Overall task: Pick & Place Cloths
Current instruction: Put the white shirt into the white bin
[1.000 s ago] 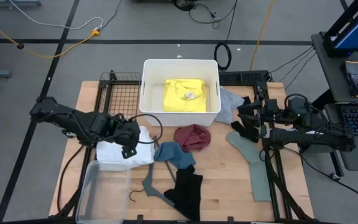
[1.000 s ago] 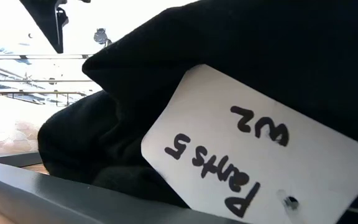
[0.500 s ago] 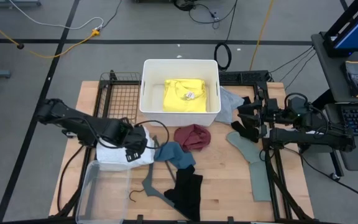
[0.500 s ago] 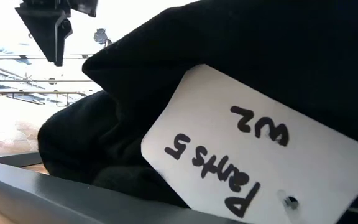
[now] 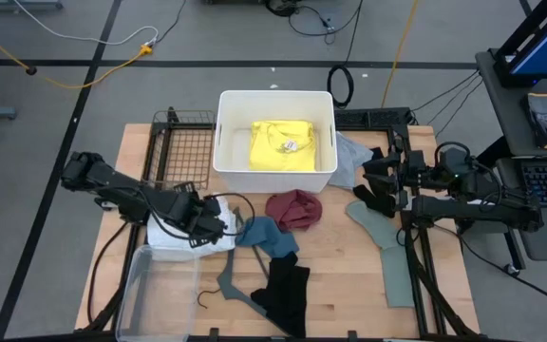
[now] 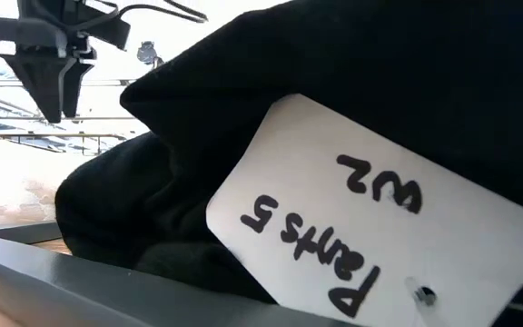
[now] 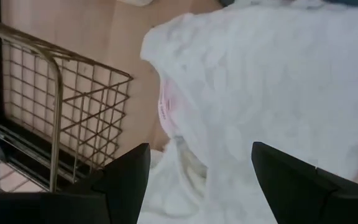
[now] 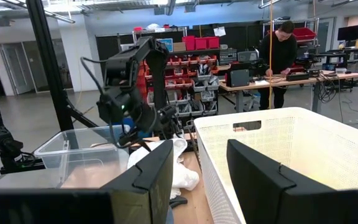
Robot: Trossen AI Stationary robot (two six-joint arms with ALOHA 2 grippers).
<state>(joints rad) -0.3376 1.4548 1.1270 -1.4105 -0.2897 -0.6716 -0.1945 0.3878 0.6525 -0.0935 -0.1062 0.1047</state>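
Overhead, the left gripper (image 5: 209, 224) hangs over the white cloth (image 5: 171, 235) at the table's left, fingers (image 7: 126, 180) spread apart with white fabric below them. Nearby lie the teal-blue cloth (image 5: 264, 236), the maroon cloth (image 5: 293, 209) and the black cloth (image 5: 285, 293); the yellow cloth (image 5: 281, 144) sits inside the white bin (image 5: 226, 133). At the table's right edge, the right gripper (image 5: 376, 180) waits with its fingers (image 8: 257, 171) parted, holding nothing
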